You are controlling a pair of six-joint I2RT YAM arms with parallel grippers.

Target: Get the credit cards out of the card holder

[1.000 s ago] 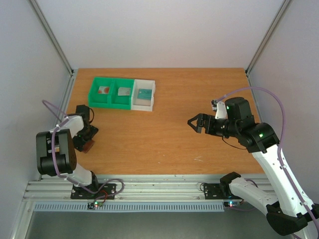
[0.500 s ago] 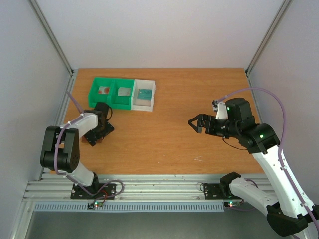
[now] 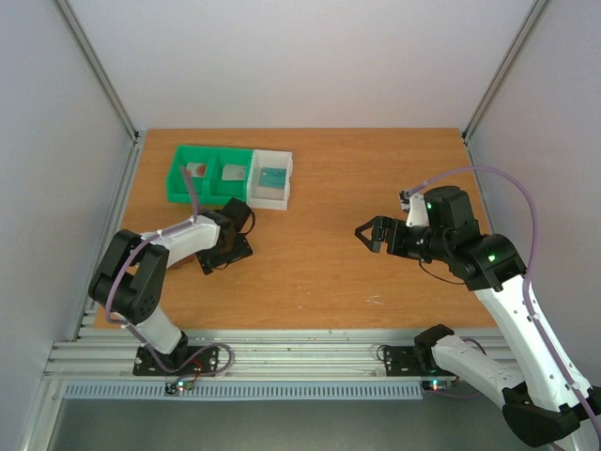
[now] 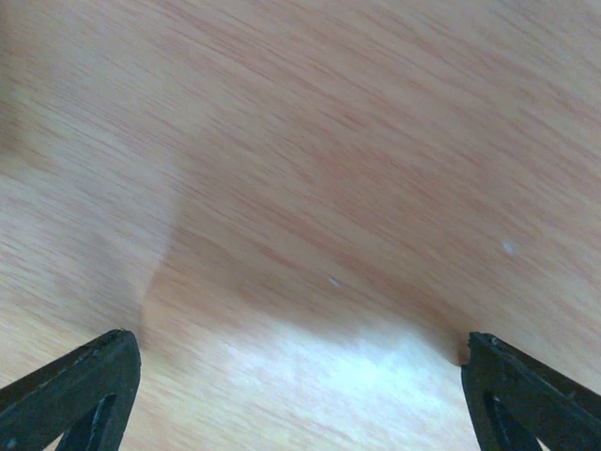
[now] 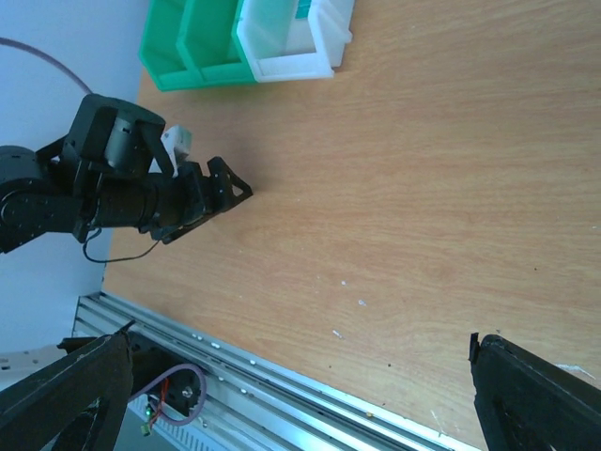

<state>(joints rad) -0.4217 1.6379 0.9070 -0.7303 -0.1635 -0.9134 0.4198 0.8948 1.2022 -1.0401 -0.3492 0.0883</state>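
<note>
Left gripper (image 3: 228, 256) low over the table (image 3: 319, 178), jaws spread wide, nothing between them. Left wrist view gives only blurred wood grain between the two fingertips. Right gripper (image 3: 362, 232) raised above the right half of the table, pointing left, jaws also wide and holding nothing.

Three cards visible, none in a gripper:
- white card with red mark (image 3: 196, 170) in the left compartment of the green bin (image 3: 176, 194)
- grey card (image 3: 233, 173) in the right compartment of the same bin
- teal card (image 3: 272, 176) in the white bin (image 3: 268, 201), which touches the green one on its right

Bins at the far left of the table. Cards lie just beyond the left gripper, toward the far edge, near it but not touching; grey card closest to its line. All three well apart from the right gripper, off to its left and farther back.

Card holder: brownish, lies on the table beneath the left arm, partly hidden in the top view.
</note>
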